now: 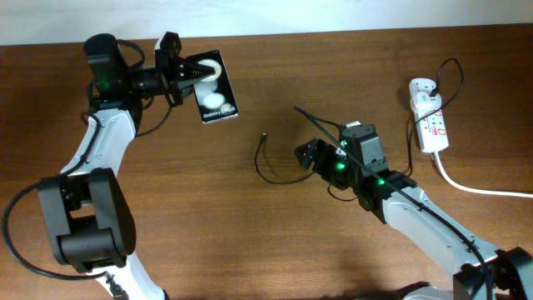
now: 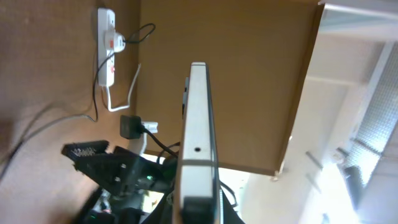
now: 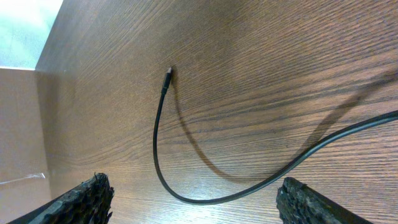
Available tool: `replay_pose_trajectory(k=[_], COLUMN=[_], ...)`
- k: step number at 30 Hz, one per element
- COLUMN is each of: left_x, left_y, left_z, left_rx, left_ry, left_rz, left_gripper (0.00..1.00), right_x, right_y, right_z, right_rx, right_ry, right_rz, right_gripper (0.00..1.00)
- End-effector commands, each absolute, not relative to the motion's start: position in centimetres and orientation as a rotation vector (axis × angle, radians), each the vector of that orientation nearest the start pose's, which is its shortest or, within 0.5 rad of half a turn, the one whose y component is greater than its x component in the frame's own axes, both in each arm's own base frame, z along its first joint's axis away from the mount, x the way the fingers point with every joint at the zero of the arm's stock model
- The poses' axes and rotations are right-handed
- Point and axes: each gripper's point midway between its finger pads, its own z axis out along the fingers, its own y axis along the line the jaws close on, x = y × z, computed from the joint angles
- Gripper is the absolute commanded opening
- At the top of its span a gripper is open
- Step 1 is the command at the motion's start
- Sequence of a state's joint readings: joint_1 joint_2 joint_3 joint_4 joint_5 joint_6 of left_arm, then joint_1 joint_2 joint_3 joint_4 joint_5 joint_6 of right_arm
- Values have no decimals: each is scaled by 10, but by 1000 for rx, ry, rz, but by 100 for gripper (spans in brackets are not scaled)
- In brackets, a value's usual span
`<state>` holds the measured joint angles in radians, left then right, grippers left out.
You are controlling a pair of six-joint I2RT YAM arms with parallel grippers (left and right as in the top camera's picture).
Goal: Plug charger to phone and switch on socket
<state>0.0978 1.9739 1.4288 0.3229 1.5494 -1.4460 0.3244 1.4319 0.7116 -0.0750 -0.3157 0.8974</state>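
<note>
Right end effector (image 3: 193, 199) spread wide above charger (image 3: 158, 130), left end effector (image 1: 185, 72) clamped on phone (image 1: 215, 92)
Drop lower centre, pinch cable just behind its plug tip, keep tip aimed at phone upper left

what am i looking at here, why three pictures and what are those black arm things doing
These are two robot arms at a wooden table, each ending in a two-finger tool. One picture looks down from above; the other two come from cameras on each wrist. The left tool is shut on the phone; its wrist camera sees the phone edge-on. The right tool is open, holding nothing; its wrist view shows its two fingertips low in the frame and the thin black charger lying curved on the wood. The white socket lies at the far right.
</note>
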Motion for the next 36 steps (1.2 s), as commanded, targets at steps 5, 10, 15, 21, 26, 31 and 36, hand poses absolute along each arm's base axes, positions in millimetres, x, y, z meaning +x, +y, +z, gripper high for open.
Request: replay_pose_trajectory(k=[5,10,15,21,26,31,36], left_x=[452,453,456,456,454,454,457], left_y=[-127,-127,-126,-126,-127,-127,-126], left_z=[269,268,268,266,259,256,255], left_rx=[-502,-646,-771,-961,-1089,-1148,-1164], left_ry=[2289,2314,2320,2343,2355,2353,2339], left_rz=[-2328,-2367,-2386,-2431,-2453,-2455,-2442], left_gripper=[0,0,0,0,0,0,0], right_x=[337,337,337,337,338,339,341], right_y=[171,171,171,170,169,167,163], right_z=[90,90,90,89,89,89,88], right_rx=[535,535,536,539,541,548,559], right_ry=[2464,2465,2466,2464,2463,2458,2449], right_rz=[908,908,907,898,894,878,849], right_gripper=[88,88,88,88,88,88,88])
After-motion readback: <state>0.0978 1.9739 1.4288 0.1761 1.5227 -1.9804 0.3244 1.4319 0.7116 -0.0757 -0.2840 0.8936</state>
